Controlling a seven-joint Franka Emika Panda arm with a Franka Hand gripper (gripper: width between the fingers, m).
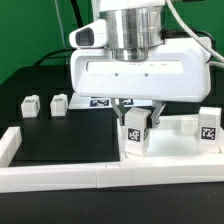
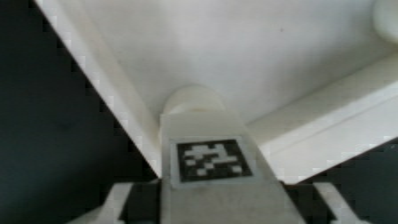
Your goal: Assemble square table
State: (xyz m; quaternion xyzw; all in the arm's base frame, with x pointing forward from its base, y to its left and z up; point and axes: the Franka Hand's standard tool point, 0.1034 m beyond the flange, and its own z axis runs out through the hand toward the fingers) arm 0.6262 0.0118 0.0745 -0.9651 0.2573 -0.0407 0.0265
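The white square tabletop (image 1: 175,146) lies at the exterior view's right, against the front wall. My gripper (image 1: 136,112) is shut on a white tagged leg (image 1: 135,129) and holds it upright over the tabletop's left corner. In the wrist view the leg (image 2: 215,150) sits between my fingers (image 2: 128,203), tag facing the camera, with the tabletop's rim (image 2: 134,70) beyond it. A second leg (image 1: 208,125) stands at the tabletop's right end. Two more legs (image 1: 31,105) (image 1: 58,103) lie on the black mat at the left.
The marker board (image 1: 100,102) lies behind the gripper. Long white wall bars run along the front (image 1: 60,172) and the left (image 1: 8,146) of the black mat (image 1: 60,135).
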